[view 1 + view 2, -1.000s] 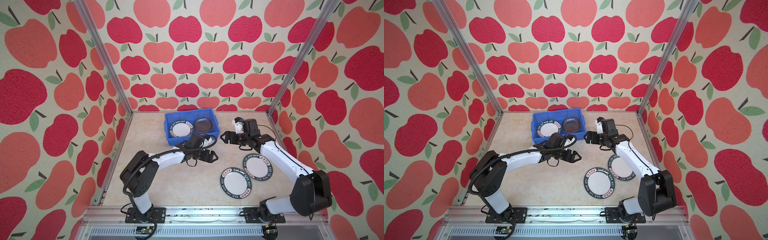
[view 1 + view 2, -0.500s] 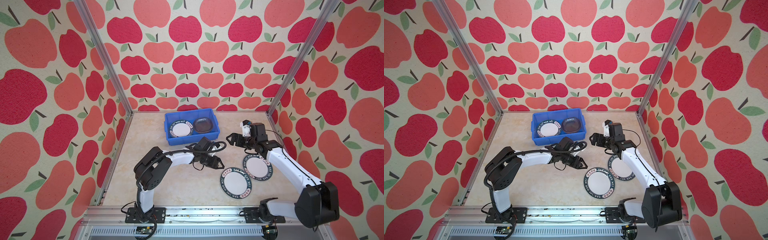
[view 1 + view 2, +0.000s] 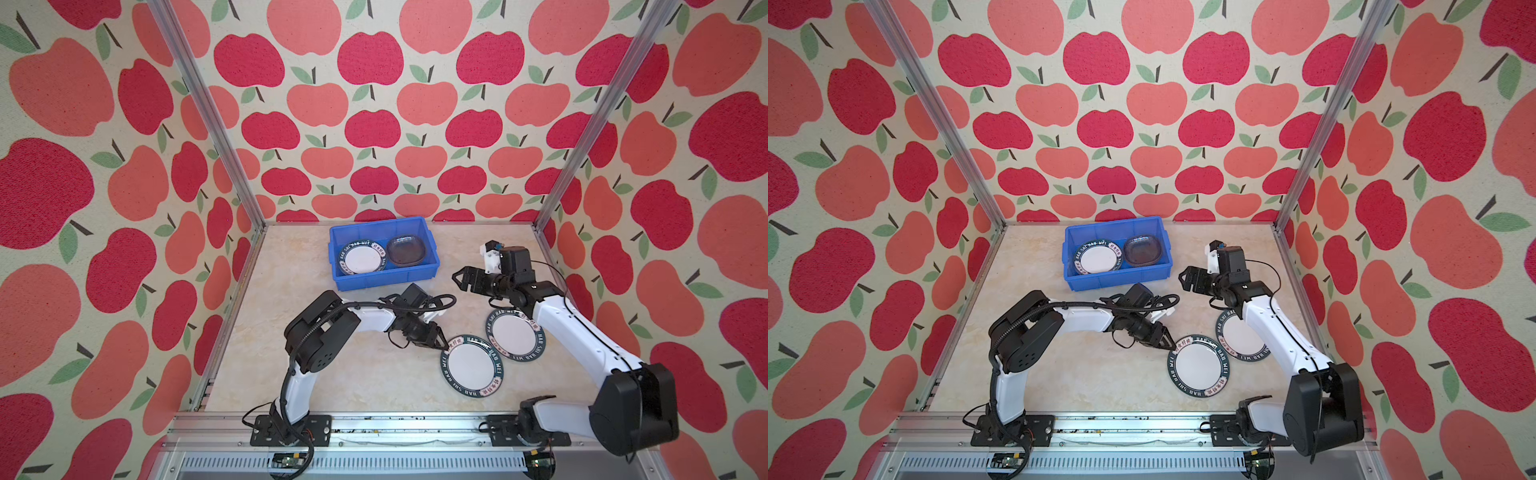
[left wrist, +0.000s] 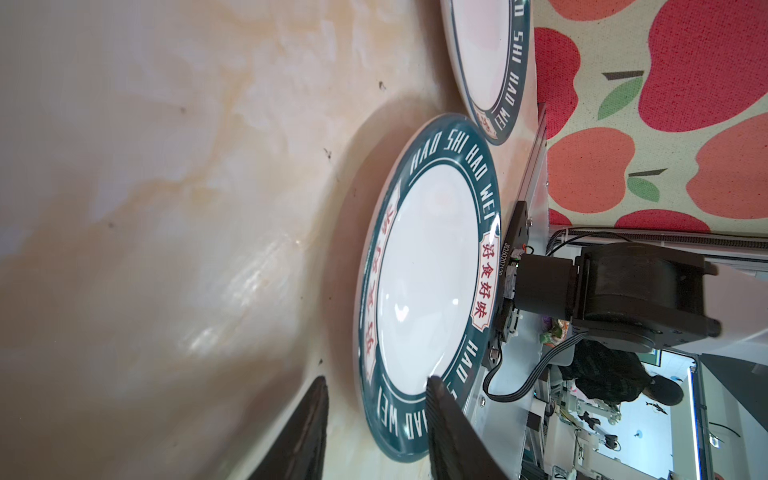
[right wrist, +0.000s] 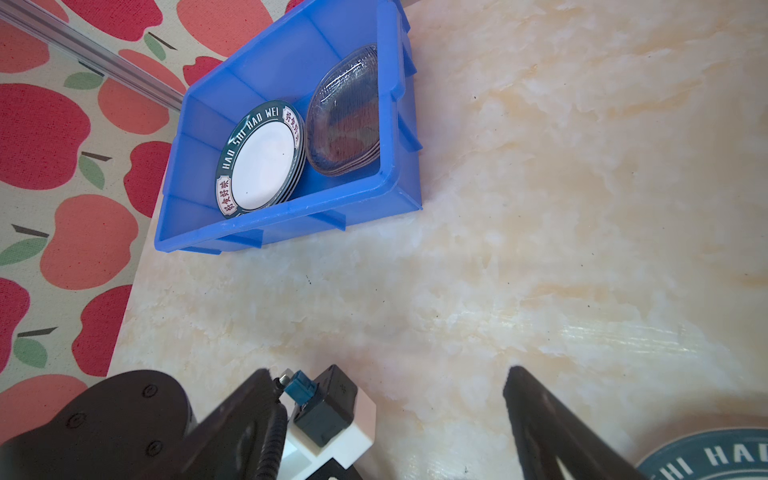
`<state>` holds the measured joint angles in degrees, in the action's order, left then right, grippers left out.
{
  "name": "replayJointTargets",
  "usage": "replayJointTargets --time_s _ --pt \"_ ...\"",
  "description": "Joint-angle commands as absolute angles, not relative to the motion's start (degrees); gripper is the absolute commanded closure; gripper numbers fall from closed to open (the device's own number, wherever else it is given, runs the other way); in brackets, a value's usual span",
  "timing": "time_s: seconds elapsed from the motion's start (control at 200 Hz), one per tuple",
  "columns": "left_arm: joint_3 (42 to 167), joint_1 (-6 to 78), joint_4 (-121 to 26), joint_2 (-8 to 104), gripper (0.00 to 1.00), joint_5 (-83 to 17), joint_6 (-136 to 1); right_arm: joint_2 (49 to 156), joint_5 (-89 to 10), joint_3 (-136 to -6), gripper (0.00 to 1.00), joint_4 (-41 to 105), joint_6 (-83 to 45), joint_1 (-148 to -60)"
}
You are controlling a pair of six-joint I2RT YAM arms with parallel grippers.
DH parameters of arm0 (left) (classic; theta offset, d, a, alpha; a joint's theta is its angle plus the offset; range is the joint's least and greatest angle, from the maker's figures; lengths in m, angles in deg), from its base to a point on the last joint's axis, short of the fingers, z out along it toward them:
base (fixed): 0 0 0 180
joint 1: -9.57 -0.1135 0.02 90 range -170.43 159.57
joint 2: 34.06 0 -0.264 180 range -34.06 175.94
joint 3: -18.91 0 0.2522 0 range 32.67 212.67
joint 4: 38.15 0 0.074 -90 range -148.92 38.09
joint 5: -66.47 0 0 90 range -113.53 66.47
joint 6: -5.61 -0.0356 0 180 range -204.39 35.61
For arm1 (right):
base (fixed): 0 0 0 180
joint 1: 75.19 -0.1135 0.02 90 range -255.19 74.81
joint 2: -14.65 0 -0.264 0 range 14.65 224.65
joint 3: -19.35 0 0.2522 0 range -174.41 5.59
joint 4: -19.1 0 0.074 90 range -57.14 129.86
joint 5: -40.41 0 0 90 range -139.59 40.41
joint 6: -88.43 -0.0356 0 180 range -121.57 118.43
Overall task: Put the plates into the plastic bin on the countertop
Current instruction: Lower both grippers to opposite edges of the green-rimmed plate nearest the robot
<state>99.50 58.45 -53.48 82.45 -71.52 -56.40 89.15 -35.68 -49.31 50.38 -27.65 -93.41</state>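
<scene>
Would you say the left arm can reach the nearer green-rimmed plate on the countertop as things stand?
Probably yes: the left tool straddles the rim of that plate, with nothing in the way.

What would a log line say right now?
left gripper: open astride rim of front plate | right gripper: open, empty | second plate: on counter | bin: white stack, grey stack

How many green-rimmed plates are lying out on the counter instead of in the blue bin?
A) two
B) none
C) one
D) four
A: the near plate and the far plate both lie flat on the countertop, side by side and outside the blue bin.
</scene>
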Motion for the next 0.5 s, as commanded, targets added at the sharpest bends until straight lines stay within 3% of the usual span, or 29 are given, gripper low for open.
replayJointTargets --time_s 0.0,0.495 --pt "101.6 59.0 -54.1 83.8 0.61 -74.0 -55.8 87.8 -34.9 -48.8 0.1 49.7 -28.3 -92.9" --pt "107.8 59.2 -58.9 89.9 0.73 -77.4 -55.9 78.5 -37.0 -44.3 0.1 49.7 -29.4 -86.4"
